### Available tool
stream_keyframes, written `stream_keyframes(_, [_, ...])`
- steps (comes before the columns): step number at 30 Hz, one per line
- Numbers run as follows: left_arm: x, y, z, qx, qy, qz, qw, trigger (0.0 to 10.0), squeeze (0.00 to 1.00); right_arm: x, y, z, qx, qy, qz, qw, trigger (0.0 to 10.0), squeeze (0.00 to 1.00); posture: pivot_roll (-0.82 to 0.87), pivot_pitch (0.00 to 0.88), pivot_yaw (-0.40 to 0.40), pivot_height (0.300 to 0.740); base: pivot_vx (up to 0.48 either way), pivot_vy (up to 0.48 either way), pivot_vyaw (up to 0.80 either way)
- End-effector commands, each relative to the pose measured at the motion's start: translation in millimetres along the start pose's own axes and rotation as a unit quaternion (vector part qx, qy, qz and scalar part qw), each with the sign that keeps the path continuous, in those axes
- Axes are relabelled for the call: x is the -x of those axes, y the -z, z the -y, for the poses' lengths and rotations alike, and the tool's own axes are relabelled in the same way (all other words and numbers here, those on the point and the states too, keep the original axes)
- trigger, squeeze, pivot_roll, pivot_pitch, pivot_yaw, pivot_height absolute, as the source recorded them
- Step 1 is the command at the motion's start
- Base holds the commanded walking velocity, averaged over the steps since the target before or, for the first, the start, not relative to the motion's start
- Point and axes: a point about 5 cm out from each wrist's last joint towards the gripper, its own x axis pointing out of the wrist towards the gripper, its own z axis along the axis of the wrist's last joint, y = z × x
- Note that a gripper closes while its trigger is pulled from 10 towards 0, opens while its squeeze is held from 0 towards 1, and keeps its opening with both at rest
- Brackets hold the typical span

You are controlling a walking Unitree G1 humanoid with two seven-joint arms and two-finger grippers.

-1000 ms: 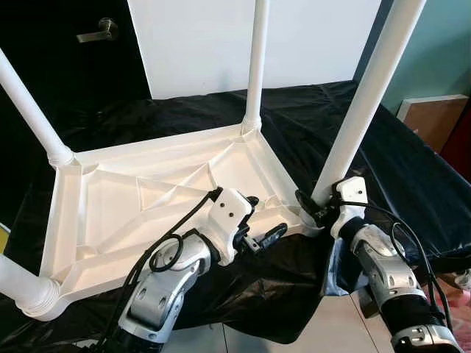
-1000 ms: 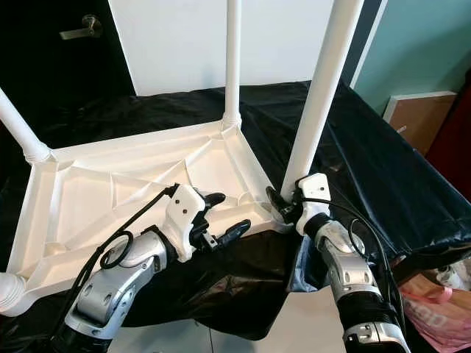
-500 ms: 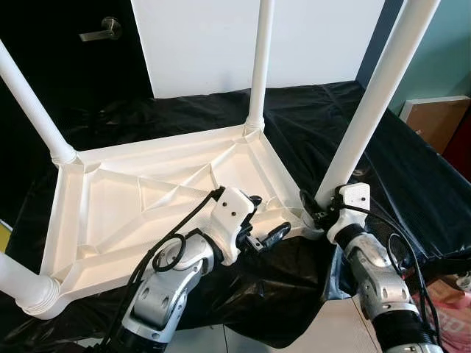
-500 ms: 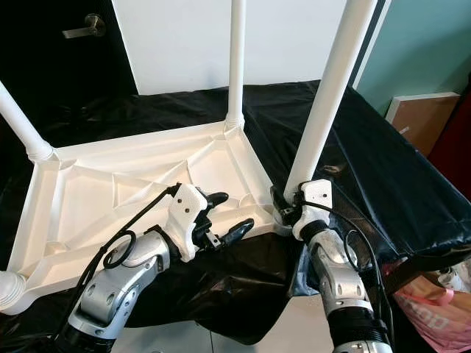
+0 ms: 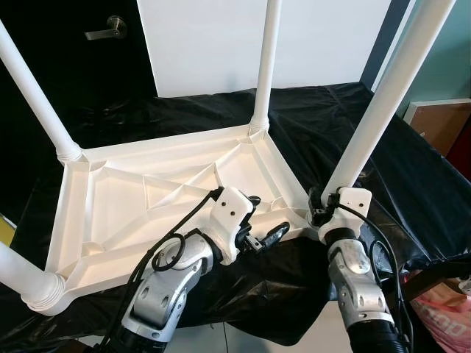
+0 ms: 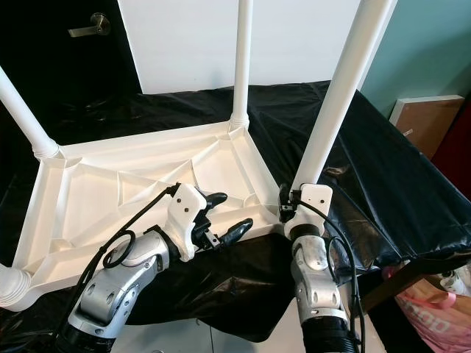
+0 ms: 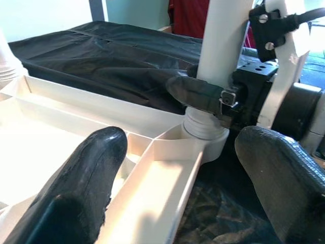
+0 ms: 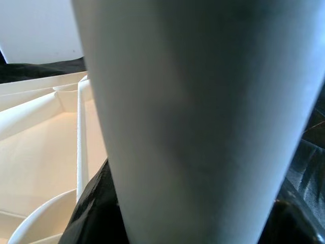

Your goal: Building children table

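Gripping the near-right leg (image 5: 372, 118) just above its socket, your right pincer (image 5: 322, 213) clamps it; the leg's axis rises nearly upright. The upturned tabletop (image 5: 125, 213) lies on the black-draped worktop (image 5: 412, 176); your left pincer (image 5: 266, 224) gapes astride its near rim.

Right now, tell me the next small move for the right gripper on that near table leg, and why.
Probably keep the right gripper clamped and turn the leg further into its corner socket. The threaded base still shows above the socket rim, and the left gripper straddles the tabletop edge, placed to brace it.
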Motion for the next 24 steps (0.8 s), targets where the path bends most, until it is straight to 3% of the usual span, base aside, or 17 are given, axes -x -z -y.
stream_keyframes(1, [-0.5,2,-2.0,0.004,-0.009,-0.007,1.000,10.0,0.00,6.1,11,3.6,-0.030,0.027,-0.028,0.999,10.0,0.00,-0.12,0.003,-0.018,0.740,0.000,0.000,0.00])
stream_keyframes(12, [-2.7,0,-4.7,-0.001,0.000,-0.006,1.000,10.0,0.00,4.8,5,-2.0,-0.027,0.017,-0.009,0.999,10.0,0.00,-0.13,0.000,-0.002,0.740,0.000,0.000,0.00])
stream_keyframes(13, [-2.9,0,-4.8,-0.002,0.001,-0.006,1.000,10.0,0.00,5.0,3,-2.6,-0.028,0.007,-0.003,1.000,10.0,1.00,-0.13,0.000,0.004,0.740,0.000,0.000,0.00])
stream_keyframes(15, [-2.9,0,-4.8,-0.002,0.001,-0.006,1.000,10.0,0.00,5.0,3,-2.6,-0.028,0.007,-0.003,1.000,10.0,1.00,-0.13,0.000,0.004,0.740,0.000,0.000,0.00])
stream_keyframes(17, [-3.4,0,-5.9,-0.004,0.004,-0.006,1.000,10.0,0.00,6.7,-5,-0.3,-0.019,-0.057,0.019,0.998,10.0,1.00,-0.13,0.000,0.007,0.740,0.000,0.000,0.00])
stream_keyframes(23, [-3.9,-1,-6.7,-0.005,0.005,-0.006,1.000,10.0,0.00,7.8,-9,9.1,0.007,-0.134,0.022,0.991,10.0,1.00,-0.13,0.000,0.009,0.740,0.000,0.000,0.00])
stream_keyframes(24, [-3.8,-1,-6.4,-0.005,0.006,-0.006,1.000,10.0,0.00,7.1,-9,12.0,0.012,-0.158,0.017,0.987,10.0,0.27,-0.13,0.000,0.009,0.740,0.000,0.000,0.00])
